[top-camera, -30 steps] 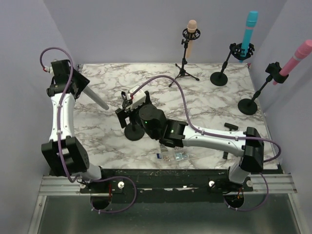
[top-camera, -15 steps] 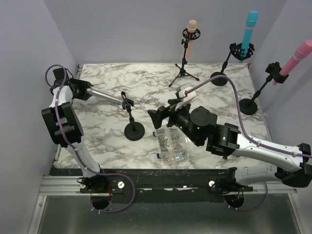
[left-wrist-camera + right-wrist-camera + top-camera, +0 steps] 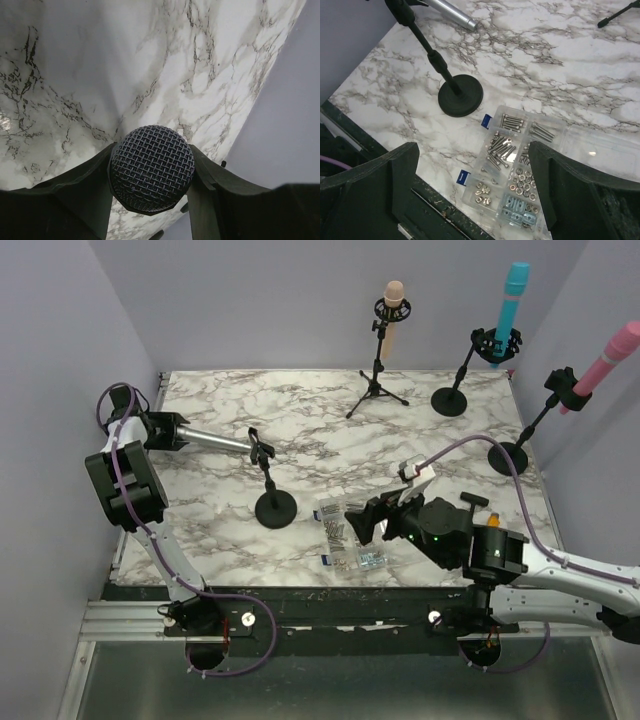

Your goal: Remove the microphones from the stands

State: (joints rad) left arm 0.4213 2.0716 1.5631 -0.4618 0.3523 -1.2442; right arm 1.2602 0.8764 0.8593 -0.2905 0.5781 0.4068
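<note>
The silver microphone (image 3: 215, 440) lies nearly level above the table's left side, and its mesh head (image 3: 151, 167) is clamped between my left gripper's fingers (image 3: 85, 187). My left gripper (image 3: 160, 430) is shut on that head. The microphone's tail end (image 3: 467, 21) is down by the table top behind the black round-base stand (image 3: 272, 502), clear of its clip. My right gripper (image 3: 362, 522) hangs open and empty over the near right of the table, right of the stand (image 3: 457, 92).
A clear box of screws and nuts (image 3: 520, 165) lies under my right gripper near the front edge (image 3: 350, 540). At the back and right stand a tan microphone on a tripod (image 3: 393, 302), a cyan one (image 3: 512, 298) and a pink one (image 3: 608, 362).
My right arm has pulled back from over the stand to the near right. My left arm has lowered the microphone so its tail now lies behind the stand.
</note>
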